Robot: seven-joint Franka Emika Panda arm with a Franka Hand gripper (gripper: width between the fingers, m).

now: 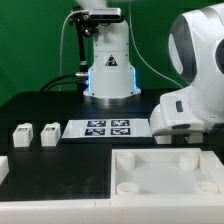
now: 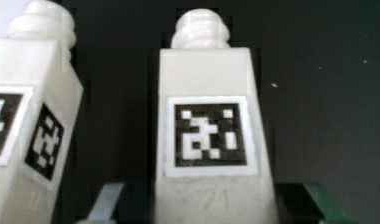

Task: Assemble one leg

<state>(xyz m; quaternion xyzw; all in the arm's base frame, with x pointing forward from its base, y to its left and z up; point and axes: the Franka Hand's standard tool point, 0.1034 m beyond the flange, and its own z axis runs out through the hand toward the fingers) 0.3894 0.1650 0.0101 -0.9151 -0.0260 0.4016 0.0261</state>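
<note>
Your pincer (image 2: 213, 203) straddles the leg (image 2: 213, 120) on the desk (image 2: 329, 60); it has closed on the leg. Keep it centred, clear of the neighbouring leg (image 2: 27, 120), and keep squeezing evenly.

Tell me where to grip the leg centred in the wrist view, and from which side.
Grip the leg across its body's two flat long sides, not the rounded peg. Approach from the tag face: the end effector grips the leg that way.

Triangle sign (image 1: 108, 62) on robot base (image 1: 108, 88); coded tag (image 2: 208, 131) on leg (image 2: 208, 75)
</note>
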